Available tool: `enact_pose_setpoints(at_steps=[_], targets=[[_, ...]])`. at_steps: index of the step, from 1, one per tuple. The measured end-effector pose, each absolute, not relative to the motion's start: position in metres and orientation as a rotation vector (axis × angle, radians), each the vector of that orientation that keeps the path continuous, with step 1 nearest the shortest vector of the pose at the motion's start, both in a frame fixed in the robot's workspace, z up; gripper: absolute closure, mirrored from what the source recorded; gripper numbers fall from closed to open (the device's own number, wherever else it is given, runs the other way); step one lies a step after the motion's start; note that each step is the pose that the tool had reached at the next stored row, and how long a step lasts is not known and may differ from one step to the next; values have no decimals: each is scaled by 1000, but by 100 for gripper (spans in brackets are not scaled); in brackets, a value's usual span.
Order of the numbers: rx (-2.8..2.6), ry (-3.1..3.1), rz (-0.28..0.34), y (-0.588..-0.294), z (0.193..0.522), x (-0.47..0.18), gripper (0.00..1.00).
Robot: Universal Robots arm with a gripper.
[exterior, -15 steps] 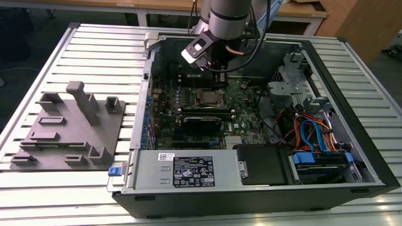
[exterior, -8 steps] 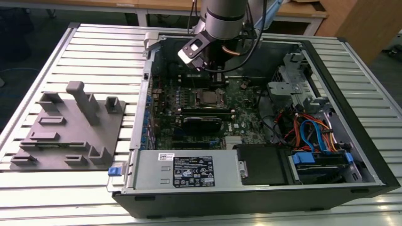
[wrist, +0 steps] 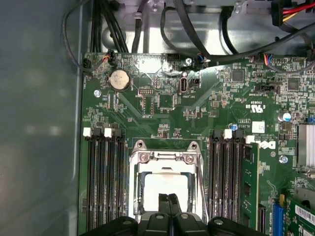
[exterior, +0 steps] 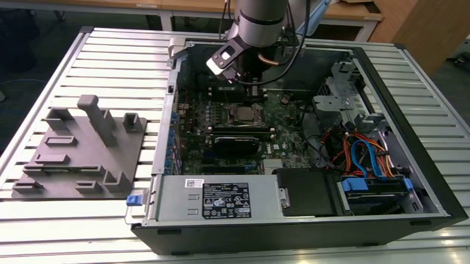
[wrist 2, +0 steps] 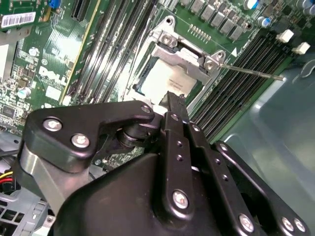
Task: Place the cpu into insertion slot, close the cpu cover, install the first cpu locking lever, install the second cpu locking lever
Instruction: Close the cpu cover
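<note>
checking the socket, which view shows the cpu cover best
The first wrist view: it looks down on the cpu cover framing the cpu, the gripper hiding one edge. The second wrist view has the cpu cover oblique, behind the gripper; in the exterior view the cpu cover is a silvery square.

Silver-grey cpu [wrist: 165, 184], silvery cpu cover [wrist: 167, 156], green circuit board [wrist: 147, 98], blue cables [exterior: 358, 152]

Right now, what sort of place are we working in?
Probably a robotics lab or workshop bench: an opened desktop computer case lies on a slatted metal table, with a grey fixture plate beside it and wooden desks behind.
</note>
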State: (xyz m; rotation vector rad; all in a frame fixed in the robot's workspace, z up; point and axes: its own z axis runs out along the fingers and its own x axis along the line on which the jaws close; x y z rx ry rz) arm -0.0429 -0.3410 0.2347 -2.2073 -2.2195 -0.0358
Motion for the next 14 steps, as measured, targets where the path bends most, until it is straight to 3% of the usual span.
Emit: enact_pose_setpoints(at_steps=[14], targets=[[-2178,-2239,-31,-341,214,-58,90]])
